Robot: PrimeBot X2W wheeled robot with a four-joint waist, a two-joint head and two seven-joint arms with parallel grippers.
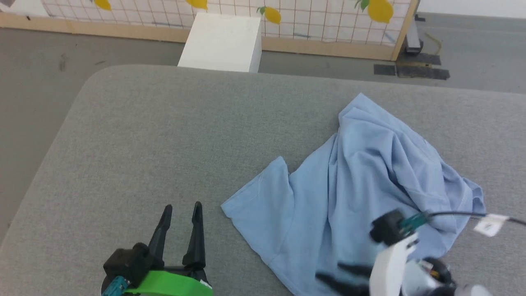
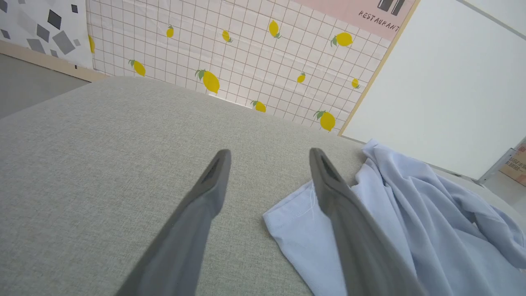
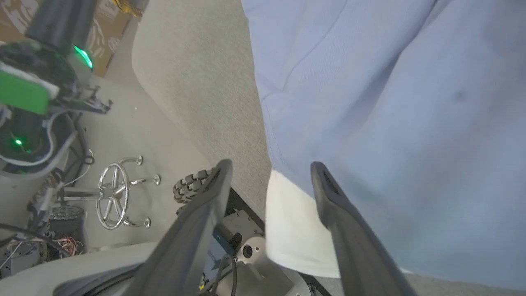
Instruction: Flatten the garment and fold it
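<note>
Grey woven cloth covered the counter, the broadest thing in the scene. On its right half, reaching to the near edge, lay the garment: pale blue, crumpled, bunched into long ridges on the far right and spread as a flatter flap toward the left. It looked light, soft and limp, a knit that would sag from any single hold and drag its folds along rather than slide flat. Layers would probably cling, so a pinch risked taking more cloth than intended.

The left gripper hovered low over bare counter just left of the garment, its fingers spread wide and holding nothing. The right gripper, blurred in the head view, sat over the garment's near edge with its fingers likewise parted and nothing clamped between them.

Two holds looked sound. The stitched hem corner lay just beside the left gripper's right finger, firmer than the open fabric. A white patch, probably the collar, lay between the right fingers at the near edge. Seamed edges should grip better than loose mid-panel cloth.
</note>
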